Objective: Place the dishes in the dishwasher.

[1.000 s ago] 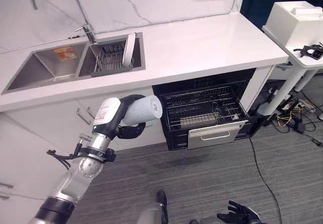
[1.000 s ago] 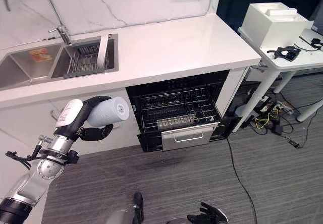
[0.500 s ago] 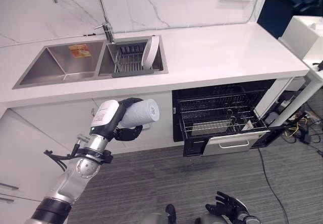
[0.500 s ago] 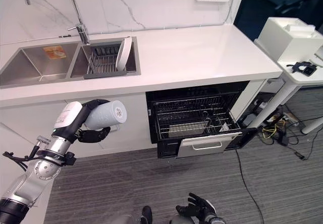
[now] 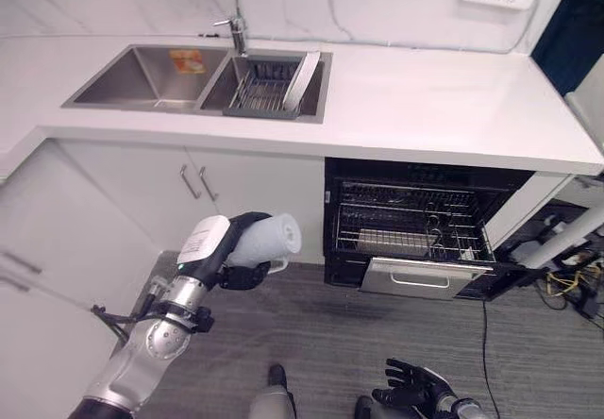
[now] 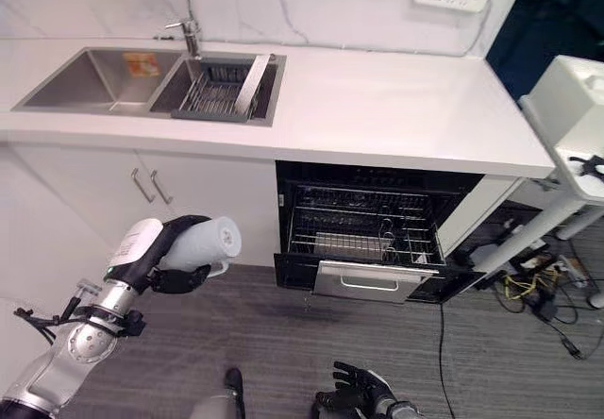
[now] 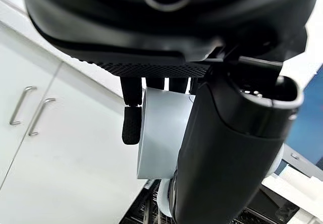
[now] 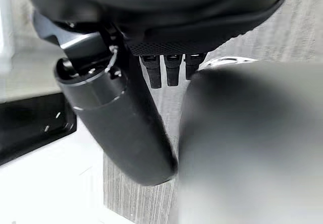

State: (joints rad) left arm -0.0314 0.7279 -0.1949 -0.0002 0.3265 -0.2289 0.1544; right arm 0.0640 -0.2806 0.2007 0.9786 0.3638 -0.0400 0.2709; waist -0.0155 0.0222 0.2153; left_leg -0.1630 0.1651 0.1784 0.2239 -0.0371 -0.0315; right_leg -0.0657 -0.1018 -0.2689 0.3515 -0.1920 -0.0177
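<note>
One white cup (image 5: 267, 237) was seen in the left eye view, gripped by the left hand (image 5: 242, 259) above the floor, well left of the open dishwasher (image 5: 415, 240). A plate (image 6: 253, 72) stood in the sink rack on the table (image 6: 396, 108), behind the dishwasher, in the right eye view. Fingers (image 7: 130, 125) were curled round the cup in the left wrist view. The right hand (image 8: 166, 70) hung relaxed and empty in the right wrist view.

My left hand (image 5: 247, 266) wraps matt dark plastic round a smooth, pale cup (image 5: 268, 238). Brushed steel sink (image 5: 156, 75), glossy white counter (image 5: 444, 108), shiny wire dishwasher rack (image 5: 408, 230).
</note>
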